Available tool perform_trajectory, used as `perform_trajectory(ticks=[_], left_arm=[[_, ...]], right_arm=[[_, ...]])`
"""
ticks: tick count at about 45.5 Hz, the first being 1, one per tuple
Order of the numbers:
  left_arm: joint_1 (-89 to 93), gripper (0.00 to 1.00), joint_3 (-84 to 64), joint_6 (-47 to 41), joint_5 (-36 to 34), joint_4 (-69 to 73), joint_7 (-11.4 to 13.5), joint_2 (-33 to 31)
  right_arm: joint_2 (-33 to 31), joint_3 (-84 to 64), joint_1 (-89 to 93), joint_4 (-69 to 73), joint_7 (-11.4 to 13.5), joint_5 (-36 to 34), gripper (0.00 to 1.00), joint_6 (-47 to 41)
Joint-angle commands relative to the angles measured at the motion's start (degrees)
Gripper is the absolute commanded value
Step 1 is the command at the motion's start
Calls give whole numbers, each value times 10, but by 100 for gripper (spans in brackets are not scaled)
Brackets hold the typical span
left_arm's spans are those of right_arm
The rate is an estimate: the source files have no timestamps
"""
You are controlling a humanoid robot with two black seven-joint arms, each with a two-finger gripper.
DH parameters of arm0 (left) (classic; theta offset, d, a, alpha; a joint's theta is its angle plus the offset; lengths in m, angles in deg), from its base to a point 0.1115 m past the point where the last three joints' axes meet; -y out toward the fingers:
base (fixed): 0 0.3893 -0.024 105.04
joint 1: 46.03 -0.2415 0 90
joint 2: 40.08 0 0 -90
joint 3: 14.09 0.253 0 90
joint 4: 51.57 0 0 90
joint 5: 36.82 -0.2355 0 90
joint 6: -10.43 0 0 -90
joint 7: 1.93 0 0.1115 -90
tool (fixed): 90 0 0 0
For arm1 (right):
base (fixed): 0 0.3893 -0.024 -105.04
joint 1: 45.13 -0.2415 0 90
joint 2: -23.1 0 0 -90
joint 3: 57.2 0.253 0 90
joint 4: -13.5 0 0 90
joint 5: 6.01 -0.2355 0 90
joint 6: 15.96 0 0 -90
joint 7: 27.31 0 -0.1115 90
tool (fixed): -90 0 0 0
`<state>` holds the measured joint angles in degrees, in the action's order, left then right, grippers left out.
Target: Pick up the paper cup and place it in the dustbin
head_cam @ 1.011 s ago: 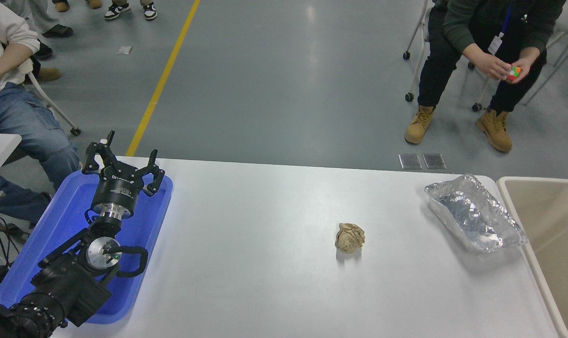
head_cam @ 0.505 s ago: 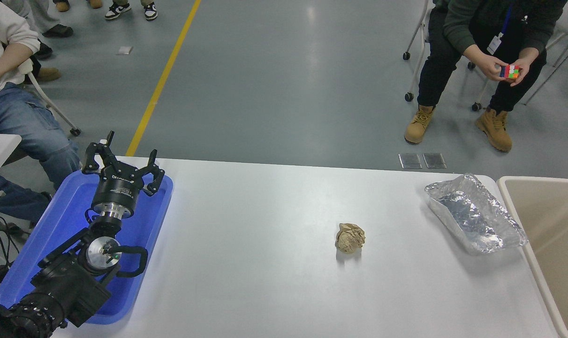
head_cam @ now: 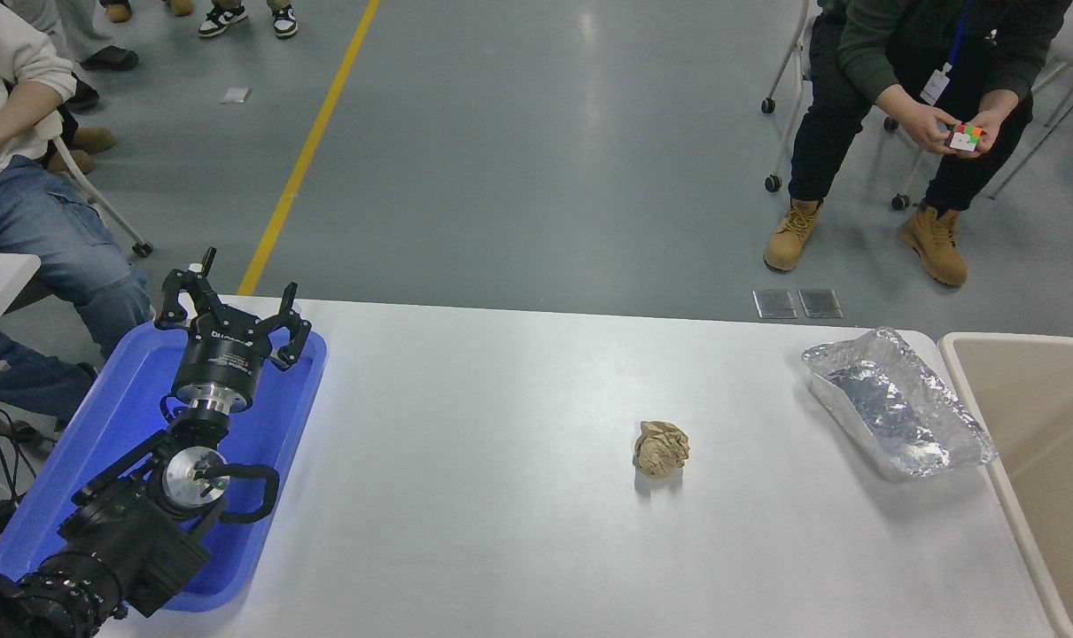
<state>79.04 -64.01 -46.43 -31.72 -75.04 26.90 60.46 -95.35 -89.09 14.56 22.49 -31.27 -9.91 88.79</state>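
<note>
Nothing on the surface (head_cam: 501,532) has changed: my left gripper (head_cam: 230,306) stays parked over the blue tray (head_cam: 75,461), jaws spread, no paper cup visible, dustbin (head_cam: 1032,425) waiting.

- The left arm (head_cam: 128,523) is matte black, built of chunky jointed segments.
- A round silver disc with a small green dot sits on one joint.
- A black cable loops out at that joint's right.
- A bright silver ring collars the wrist below a black cylinder with small white lettering.
- The left gripper (head_cam: 232,306) has black, skeletal linkage fingers (head_cam: 174,297).
</note>
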Motion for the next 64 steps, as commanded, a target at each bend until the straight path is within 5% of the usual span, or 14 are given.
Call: perform_trajectory(ticks=[1,9,49,64], left_arm=[[0,100,0,0,0,0,0,0],[0,100,0,0,0,0,0,0],[0,100,0,0,0,0,0,0],[0,100,0,0,0,0,0,0]], right_arm=[[4,4,3,0,0,-1,35,2],[2,12,3,-1,0,0,99,14],[-45,106,-164,16,0,1,100,-2],[-99,-56,-367,124,0,3,100,-4]])
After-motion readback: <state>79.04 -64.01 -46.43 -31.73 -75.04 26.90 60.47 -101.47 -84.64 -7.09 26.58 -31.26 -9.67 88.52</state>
